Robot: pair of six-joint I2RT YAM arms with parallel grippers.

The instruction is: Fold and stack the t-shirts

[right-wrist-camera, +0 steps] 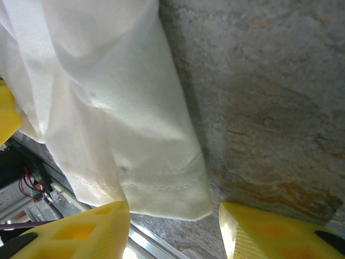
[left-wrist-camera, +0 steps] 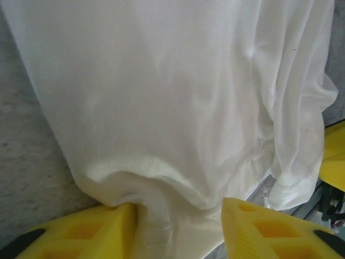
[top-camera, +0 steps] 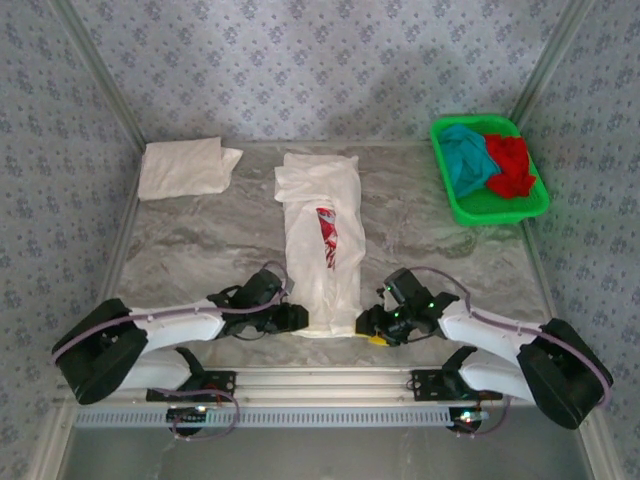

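- Now left gripper (left-wrist-camera: 178, 216) is straddling the white t-shirt (left-wrist-camera: 161, 108) hem, fingers (left-wrist-camera: 91, 229) half apart, cloth bunching between.
- Right gripper (right-wrist-camera: 173, 216) is framing the hem corner, half open.

left end effector (top-camera: 300, 318), right end effector (top-camera: 366, 326), parted

The long t-shirt (top-camera: 320, 270) was white with a red splash print (top-camera: 327, 237); the folded t-shirt (top-camera: 185, 167) was plain white. The basket (top-camera: 500, 208) was green, one t-shirt (top-camera: 463, 160) teal, another (top-camera: 511, 165) red. The desk (top-camera: 200, 240) was grey-veined marble, the fingers (left-wrist-camera: 81, 232) yellow.
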